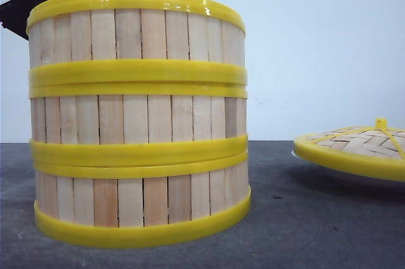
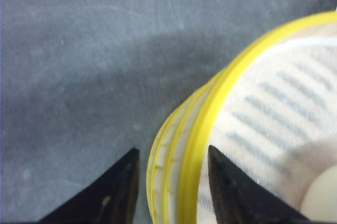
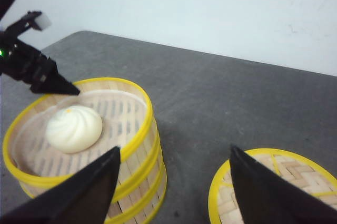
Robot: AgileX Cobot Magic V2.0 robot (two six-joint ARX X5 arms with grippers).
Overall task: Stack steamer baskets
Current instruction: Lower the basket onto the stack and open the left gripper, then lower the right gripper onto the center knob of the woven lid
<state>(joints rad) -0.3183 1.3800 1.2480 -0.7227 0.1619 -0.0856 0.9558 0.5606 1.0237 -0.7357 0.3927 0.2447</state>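
Fingers of the left gripper (image 2: 171, 190) stood spread on either side of the top basket's rim, one black tip outside the wall and one inside, with a visible gap to the yellow rim on both sides, so nothing was pinched. From the right wrist view that same gripper (image 3: 66, 89) appeared as a dark pointed tip at the far edge of the rim. The right gripper (image 3: 174, 182) hung above the worktop (image 1: 285, 231) with its fingers wide apart and nothing between them.

All three steamer baskets (image 1: 138, 117) sat as one upright column on the grey worktop, left of centre in the front view, the axis of the stack vertical and the open mouth facing up. The middle and bottom tiers met slightly askew, their yellow rims slanting where they joined. Inside the top basket lay a white bun (image 3: 73, 128) on the slatted floor, off to one side.

Well apart from the stack, to its right, a domed woven lid (image 1: 354, 149) with a yellow rim and knob rested on a white plate (image 1: 354, 179). Nothing stood between the stack and the lid.
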